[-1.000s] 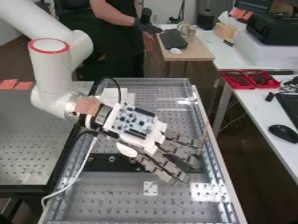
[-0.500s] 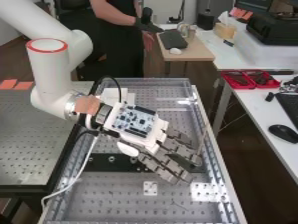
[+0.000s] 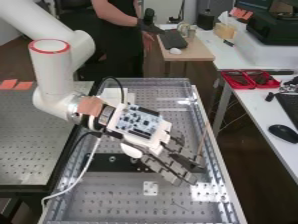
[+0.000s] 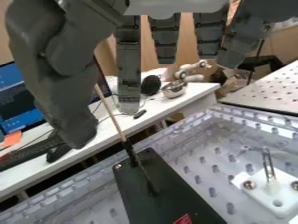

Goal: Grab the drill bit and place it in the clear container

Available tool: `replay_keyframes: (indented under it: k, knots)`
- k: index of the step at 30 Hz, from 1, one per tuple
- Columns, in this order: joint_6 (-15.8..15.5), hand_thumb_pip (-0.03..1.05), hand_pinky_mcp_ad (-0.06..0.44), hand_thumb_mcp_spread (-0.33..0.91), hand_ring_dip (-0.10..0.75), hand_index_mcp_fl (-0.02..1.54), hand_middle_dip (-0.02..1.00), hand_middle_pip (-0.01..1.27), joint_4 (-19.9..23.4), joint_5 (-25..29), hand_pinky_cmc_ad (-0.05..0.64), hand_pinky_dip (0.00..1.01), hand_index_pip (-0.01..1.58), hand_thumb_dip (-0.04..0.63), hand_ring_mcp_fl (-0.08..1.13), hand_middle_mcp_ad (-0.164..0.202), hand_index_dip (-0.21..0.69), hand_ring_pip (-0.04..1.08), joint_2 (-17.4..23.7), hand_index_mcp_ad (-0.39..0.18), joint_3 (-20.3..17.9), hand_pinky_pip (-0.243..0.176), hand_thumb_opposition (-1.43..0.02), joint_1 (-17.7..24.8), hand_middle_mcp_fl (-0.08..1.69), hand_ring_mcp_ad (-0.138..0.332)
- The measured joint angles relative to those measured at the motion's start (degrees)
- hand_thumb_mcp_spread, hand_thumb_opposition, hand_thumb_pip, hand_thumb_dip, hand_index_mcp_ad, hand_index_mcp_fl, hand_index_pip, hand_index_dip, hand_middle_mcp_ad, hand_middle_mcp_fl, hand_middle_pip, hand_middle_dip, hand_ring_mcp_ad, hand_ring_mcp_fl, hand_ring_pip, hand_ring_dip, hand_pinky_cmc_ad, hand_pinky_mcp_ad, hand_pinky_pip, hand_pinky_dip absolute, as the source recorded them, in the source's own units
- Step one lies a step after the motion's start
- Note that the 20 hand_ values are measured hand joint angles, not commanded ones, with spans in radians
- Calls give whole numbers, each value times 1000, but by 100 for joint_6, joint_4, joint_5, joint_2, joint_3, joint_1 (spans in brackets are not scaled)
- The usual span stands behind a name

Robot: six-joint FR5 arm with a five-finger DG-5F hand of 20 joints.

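Near hand [image 3: 138,122] — drill bit [image 4: 118,128] aslant, dark end toward plate [image 4: 174,192].

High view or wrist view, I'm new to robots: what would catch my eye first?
Probably the bulky, red-ringed white arm coming in from the upper left of the high view. At its end, a circuit board sits on the back of a hand above the hole-dotted bench. In the wrist view, a thin rod slants towards a black plate.

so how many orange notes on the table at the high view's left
2: one note at the far edge, another note just right of it. The arm may hide more.
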Motion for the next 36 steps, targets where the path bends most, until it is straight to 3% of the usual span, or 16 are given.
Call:
replay_keyframes:
  k: [8,20,30,36]
  knots:
    - [-75,637,225,367,-24,124,94,120,-198,-127,391,178,1281,253,12,113,145,63,-207,-37,233,-126,-866,5,0,262]
    - [63,646,215,361,-24,21,127,119,-248,-265,365,178,1522,269,0,113,529,59,-309,-40,335,-126,-867,-38,2,262]
    - [85,646,215,367,-24,5,140,124,-234,-328,346,178,1560,269,0,115,562,59,-383,-37,387,-126,-876,-55,5,260]
    - [60,646,215,367,-24,2,138,124,-191,-329,340,178,1506,269,0,115,485,63,-399,-37,383,-126,-876,-77,26,260]
